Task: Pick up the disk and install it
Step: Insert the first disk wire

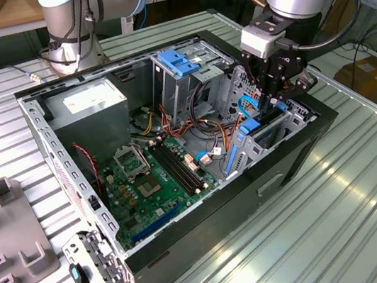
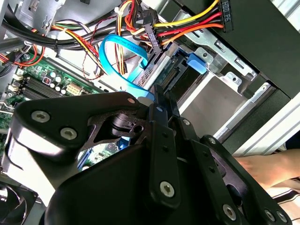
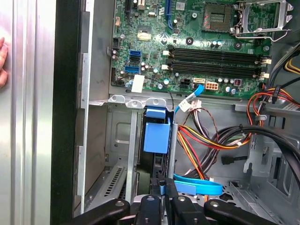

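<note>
The disk stands on edge in a bay at the exterior view's right end of the open computer case, its blue rails showing above the metal slot. In the first wrist view the disk sits upright in that narrow slot, with its blue end piece facing the green circuit board. The gripper hangs straight down over the bay, its black fingers reaching in at the disk's top edge. In the first wrist view the gripper has its fingertips close together at the edge of the disk, and in the second wrist view the fingers look drawn nearly together; whether they actually pinch the disk I cannot tell. A light blue flat cable curls just beside the fingers, next to bundles of red, yellow and black wires. A person's hand rests on the ribbed metal table just outside the case wall.
</note>
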